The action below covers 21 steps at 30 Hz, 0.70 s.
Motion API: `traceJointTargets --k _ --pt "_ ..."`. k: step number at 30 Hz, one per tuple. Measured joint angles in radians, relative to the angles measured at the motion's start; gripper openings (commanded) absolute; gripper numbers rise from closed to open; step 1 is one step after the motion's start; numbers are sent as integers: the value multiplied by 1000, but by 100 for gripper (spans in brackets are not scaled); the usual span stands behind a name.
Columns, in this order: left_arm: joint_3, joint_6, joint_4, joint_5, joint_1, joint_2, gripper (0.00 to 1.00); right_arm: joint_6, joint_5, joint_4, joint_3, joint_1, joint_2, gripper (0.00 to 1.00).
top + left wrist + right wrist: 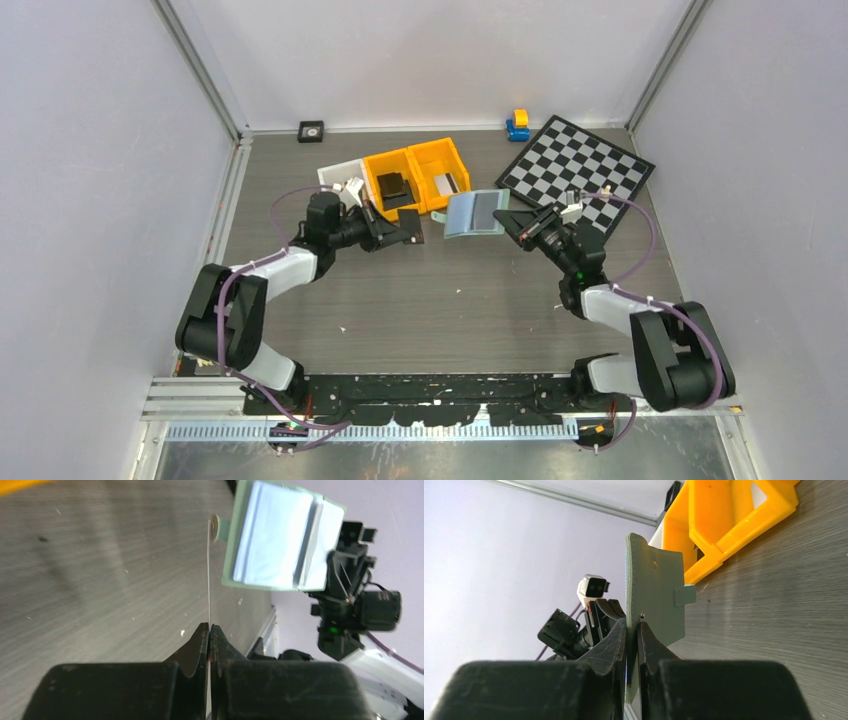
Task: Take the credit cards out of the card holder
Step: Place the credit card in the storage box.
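Right hand (633, 626) holds card holder (654, 597) open-side toward left hand (209, 628), pinching card (208, 575).

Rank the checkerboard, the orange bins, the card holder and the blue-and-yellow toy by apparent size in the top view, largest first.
1. checkerboard
2. orange bins, taken as a pair
3. card holder, perhaps lifted nearer the camera, yet clearly third
4. blue-and-yellow toy

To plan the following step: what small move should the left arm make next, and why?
Probably carry the card aside and set it down: the left pincer is shut on it, it is already clear of the card holder, and the right pincer grips that holder.
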Motion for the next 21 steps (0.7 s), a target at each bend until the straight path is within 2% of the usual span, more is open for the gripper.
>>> traceJointTargets --k 8,13,21 --pt "223 131 -254 -160 1 24 0 -76 72 -174 -11 -2 -166 0" --pt "366 165 -326 -234 18 134 0 -96 98 -214 -22 -2 -188 0" --pt "563 167 -413 -250 74 361 0 -98 105 -223 -29 -2 -184 0"
